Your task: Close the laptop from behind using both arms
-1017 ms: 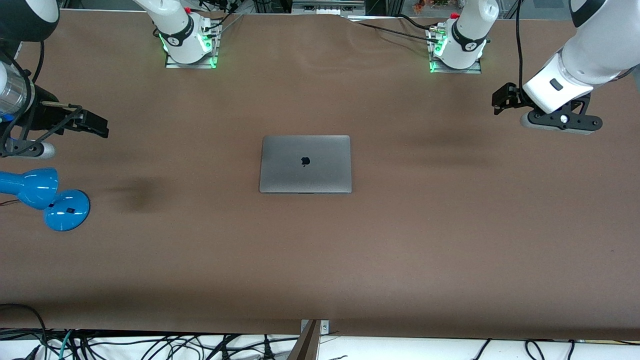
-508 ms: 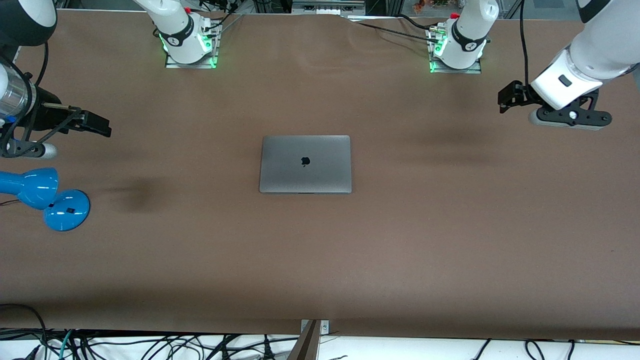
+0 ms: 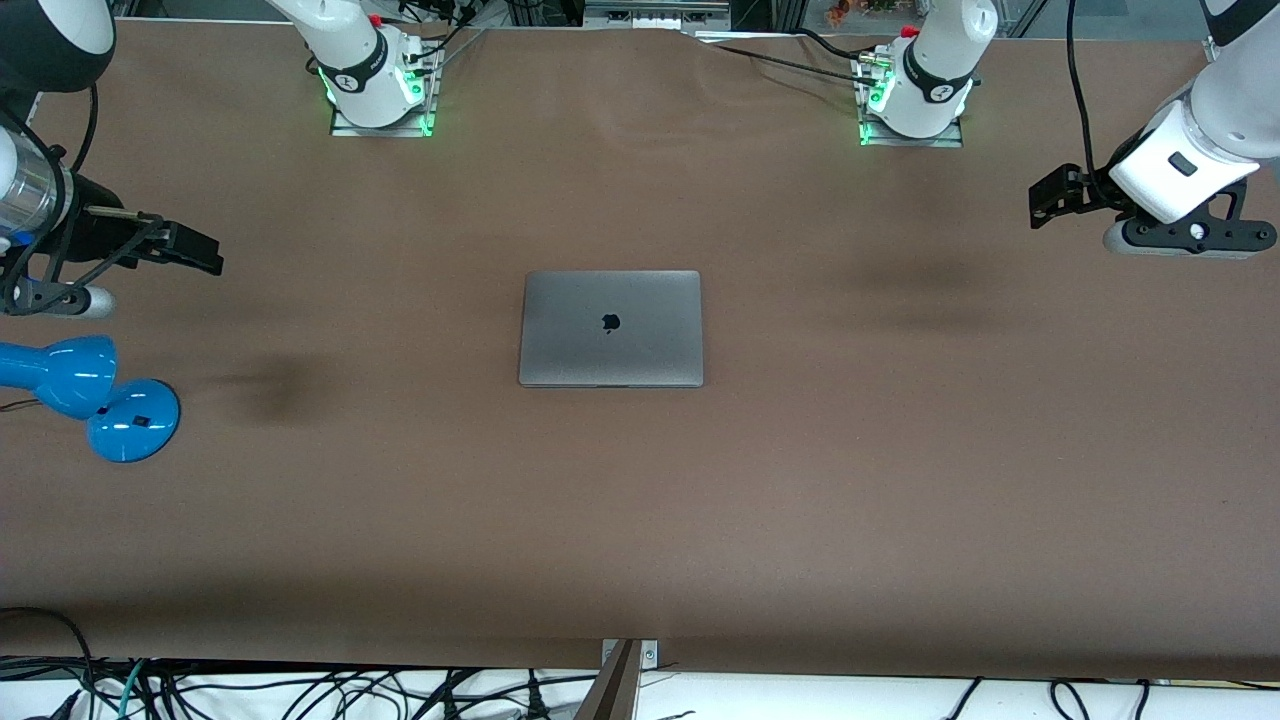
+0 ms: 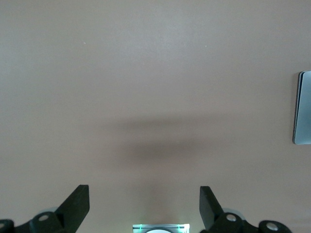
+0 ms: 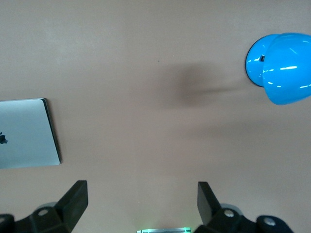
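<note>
1. 2 arms on this rig, and neither is touching anything. The laptop (image 3: 611, 328) lies flat mid-table with its lid fully down, dark logo facing up.
2. Left gripper (image 3: 1047, 197) hangs in the air over bare table at the left arm's end, well apart from the laptop. In its wrist view the 2 fingers (image 4: 77, 206) are spread wide with nothing between them, and just a thin edge of the laptop (image 4: 303, 108) peeks in.
3. Right gripper (image 3: 195, 248) is up over the table at the right arm's end, above and near the blue desk lamp (image 3: 90, 392). Its fingers (image 5: 75, 200) are spread apart too, holding nothing.
4. That lamp sits on the brown table (image 3: 640, 520) at the right arm's end, nearer the front camera than the right gripper is; the right wrist view catches its round base and head (image 5: 281, 67), though I can't really tell how the head is angled from there.
5. Both arm bases glow green along the table's edge.
</note>
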Controlling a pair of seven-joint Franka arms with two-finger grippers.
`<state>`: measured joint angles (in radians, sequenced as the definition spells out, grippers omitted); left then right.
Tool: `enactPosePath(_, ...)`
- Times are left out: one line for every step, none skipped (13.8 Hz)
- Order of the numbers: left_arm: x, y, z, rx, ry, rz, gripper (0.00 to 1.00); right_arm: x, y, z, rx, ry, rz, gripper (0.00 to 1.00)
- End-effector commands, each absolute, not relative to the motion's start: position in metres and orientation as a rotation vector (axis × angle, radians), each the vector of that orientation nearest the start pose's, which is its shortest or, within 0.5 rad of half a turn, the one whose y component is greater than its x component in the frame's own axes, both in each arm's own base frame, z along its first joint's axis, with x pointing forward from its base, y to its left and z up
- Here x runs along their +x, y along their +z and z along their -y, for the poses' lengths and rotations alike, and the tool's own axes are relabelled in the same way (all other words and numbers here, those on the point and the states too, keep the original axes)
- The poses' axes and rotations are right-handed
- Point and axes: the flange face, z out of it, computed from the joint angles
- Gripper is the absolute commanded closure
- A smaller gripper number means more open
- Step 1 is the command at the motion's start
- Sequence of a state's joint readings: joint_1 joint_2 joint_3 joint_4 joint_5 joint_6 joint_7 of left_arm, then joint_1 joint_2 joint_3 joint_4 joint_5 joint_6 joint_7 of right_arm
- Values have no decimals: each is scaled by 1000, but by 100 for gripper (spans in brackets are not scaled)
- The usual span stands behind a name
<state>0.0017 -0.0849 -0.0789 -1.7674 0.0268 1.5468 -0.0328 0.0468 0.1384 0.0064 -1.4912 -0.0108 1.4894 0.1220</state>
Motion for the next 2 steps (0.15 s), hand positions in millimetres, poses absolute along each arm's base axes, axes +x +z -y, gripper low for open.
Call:
enactPosePath(523,589,37,-3099,198,-83,0,577,581,-29,-3140,195,-125,0)
enactPosePath(524,586,40,-3099,205,-90,0,577,580,-29,-3139,198,-123,0)
